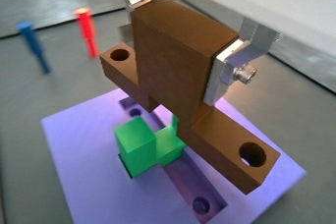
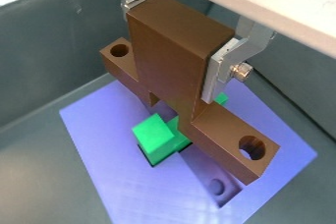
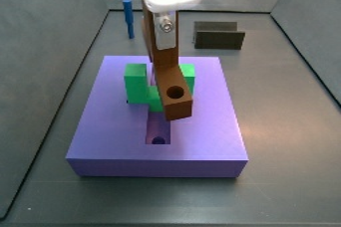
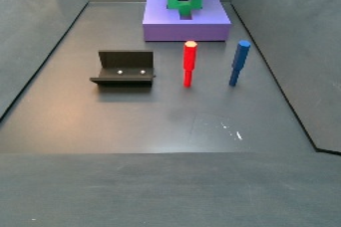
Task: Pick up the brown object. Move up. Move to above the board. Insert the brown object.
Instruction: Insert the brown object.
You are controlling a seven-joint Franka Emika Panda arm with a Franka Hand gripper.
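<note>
Firmly, my gripper [image 1: 184, 51] clamps the reddish-brown rigid T-shaped bar [image 1: 184, 90] by its upright stem above the flat purple board [image 3: 114, 121]; stiff, light I judge; slot [image 3: 158, 131] beneath, beside green block [image 3: 138, 84].

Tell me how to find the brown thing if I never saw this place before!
Look for the big purple board on the grey floor. Right over its long middle slot, beside the green block, the end effector is shut on the brown object. It is the only reddish-brown piece with round holes near its ends; the red peg and blue peg are thin sticks.
</note>
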